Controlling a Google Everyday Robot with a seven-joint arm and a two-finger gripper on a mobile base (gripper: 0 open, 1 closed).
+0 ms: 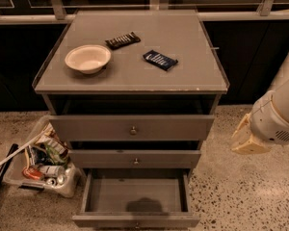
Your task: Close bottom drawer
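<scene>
Bottom drawer (115, 194) sits at 6 o'clock in the frame, pulled well out of the cabinet, interior bare apart from a shadow near the front panel; its small knob (136, 224) is just visible at the lower edge. Task not yet done: the panel stands well forward of the two fronts above. Middle drawer (135, 159), directly at 12 o'clock from it, looks nearly flush; top drawer (132, 127) above that juts out a little under the cabinet top (192, 78). On the top: bowl (87, 58) toward 10 o'clock, dark snack bar (122, 40) at 12, blue packet (160, 60) toward 1. Not in the drawer's path. Bin of trash (43, 160) on the floor at 9 o'clock of the open drawer, near its left side but apart. Gripper (245, 137) hangs at 3 o'clock of the cabinet, off its right side, down at the floor; nearly closed. Judgement: it is held wide of the cabinet, so it must drop to 6 o'clock, in front of the panel, before pushing.
</scene>
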